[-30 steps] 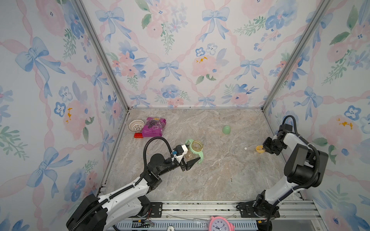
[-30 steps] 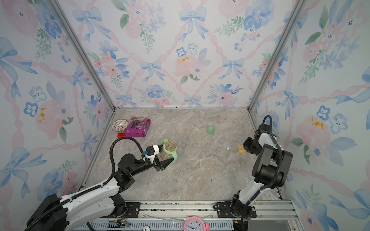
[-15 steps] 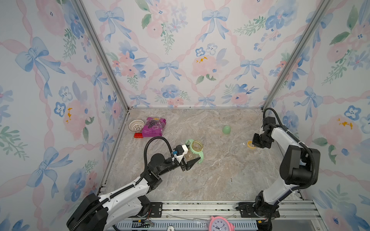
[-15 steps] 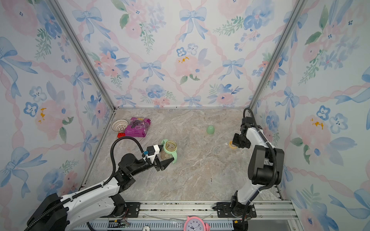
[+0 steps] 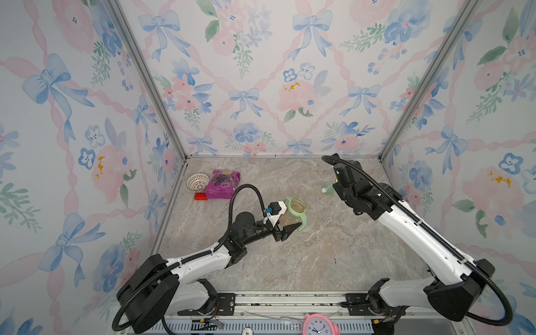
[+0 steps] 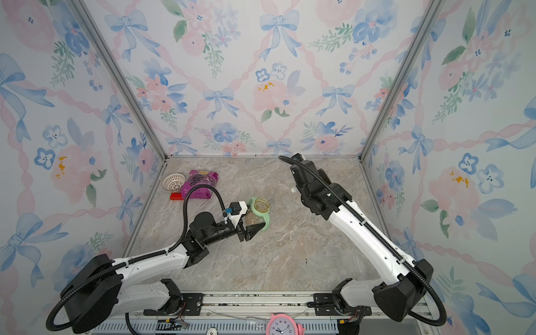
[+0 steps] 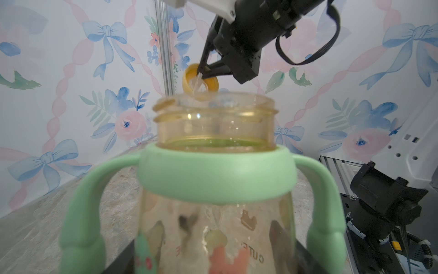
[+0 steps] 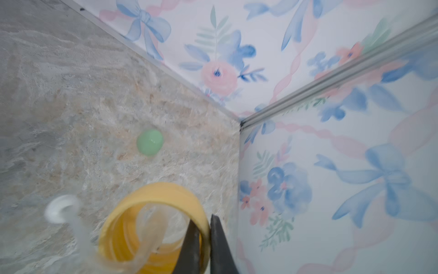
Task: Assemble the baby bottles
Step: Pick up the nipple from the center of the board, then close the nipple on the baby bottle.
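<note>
Right arm (image 5: 406,226) outstretched, right gripper (image 8: 204,239) aloft, tight on yellow collar (image 8: 163,191)

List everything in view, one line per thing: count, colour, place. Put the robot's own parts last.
jar body: one, clear amber, mid-table, in the left hand
handled ring: one, pale green, around the jar's neck
collar with nipple: one, yellow and clear, in the right hand
tube: one, clear with a white tip, apparently trailing from the collar
dome cap: one, pale green, far right of the table
basket: one, white, far left corner
packet: one, purple, beside the basket
block: one, red, at the packet's near edge
clock: one, pink, front rail
table: one, grey-beige marble
left hand: shut on the jar
right hand: shut on the collar's rim
</note>
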